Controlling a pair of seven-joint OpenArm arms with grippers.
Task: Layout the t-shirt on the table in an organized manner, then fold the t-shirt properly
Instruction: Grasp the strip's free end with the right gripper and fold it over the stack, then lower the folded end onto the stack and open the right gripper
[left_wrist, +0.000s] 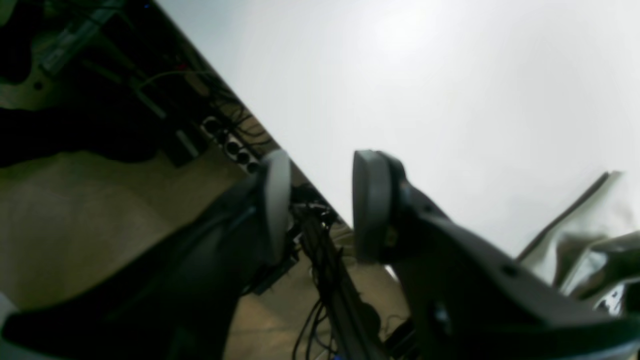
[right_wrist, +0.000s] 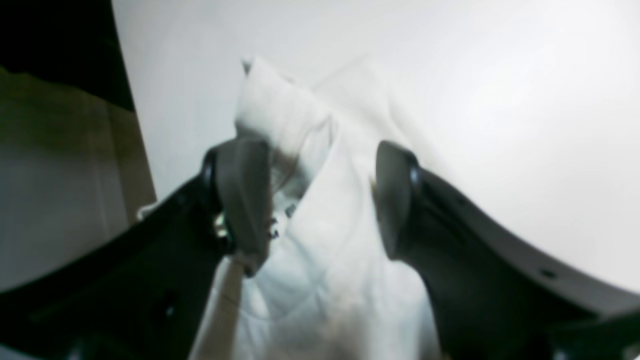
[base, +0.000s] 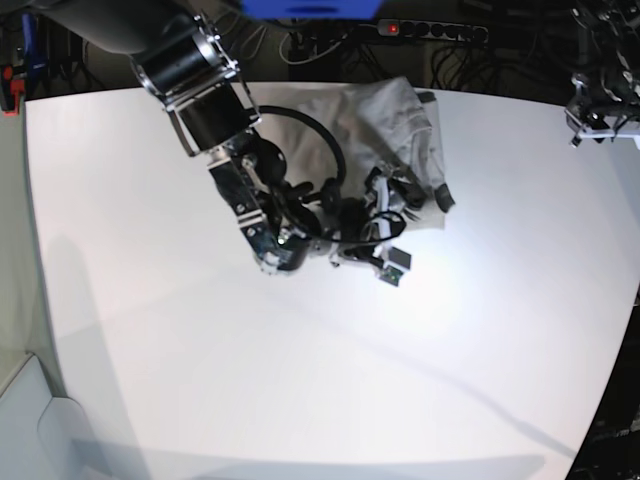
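Bare near half of the large white matte worktop (base: 250, 380); mid-worktop, right gripper (right_wrist: 320, 200) spread, straddling the crumpled plain grey-beige cotton t-shirt (base: 395, 130) toward the far edge; left gripper (left_wrist: 320, 205) parted, empty, over the edge.

The left gripper (left_wrist: 320, 205) is seen with its jaws parted and nothing between them, poised over the table (left_wrist: 425, 85) edge (cables and floor lie beyond it). A fold of the t-shirt (left_wrist: 585, 235) is glimpsed at the right
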